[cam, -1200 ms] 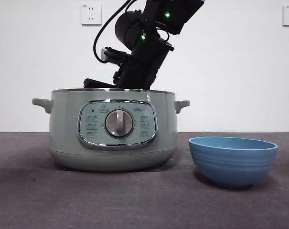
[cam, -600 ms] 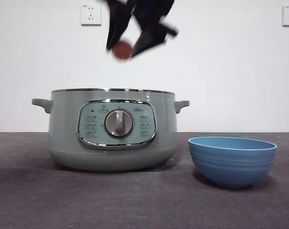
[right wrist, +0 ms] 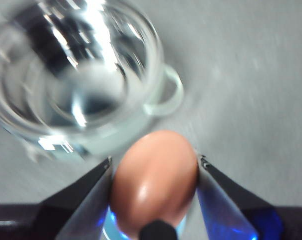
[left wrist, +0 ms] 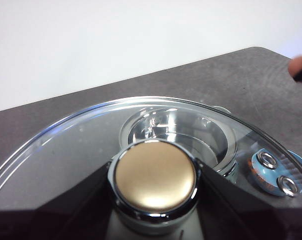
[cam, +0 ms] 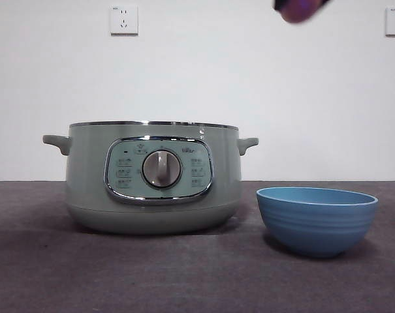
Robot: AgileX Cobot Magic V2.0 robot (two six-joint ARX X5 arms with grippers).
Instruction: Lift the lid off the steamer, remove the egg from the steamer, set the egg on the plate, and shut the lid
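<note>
The pale green steamer (cam: 153, 177) stands open on the table, with no lid on it. My left gripper (left wrist: 155, 186) is shut on the knob of the glass lid (left wrist: 81, 145) and holds it up, to the left of the steamer (left wrist: 178, 132); neither shows in the front view. The brown egg (right wrist: 153, 180) sits between the jaws of my right gripper (right wrist: 154, 167), which is shut on it. That gripper (cam: 301, 4) and the egg (cam: 292, 12) hang at the top edge of the front view, high over the left part of the blue plate (cam: 316, 220). The egg (left wrist: 300, 65) also shows in the left wrist view.
The steamer's side handles (cam: 55, 141) stick out on both sides. The plate, a deep bowl, stands close to the steamer's right. Two wall sockets (cam: 124, 19) are on the white wall behind. Dark table (cam: 184, 274) lies in front.
My right gripper came up out of the steamer with the egg and moved up and to the right, now at the picture's top edge. Steamer and plate have not moved.
</note>
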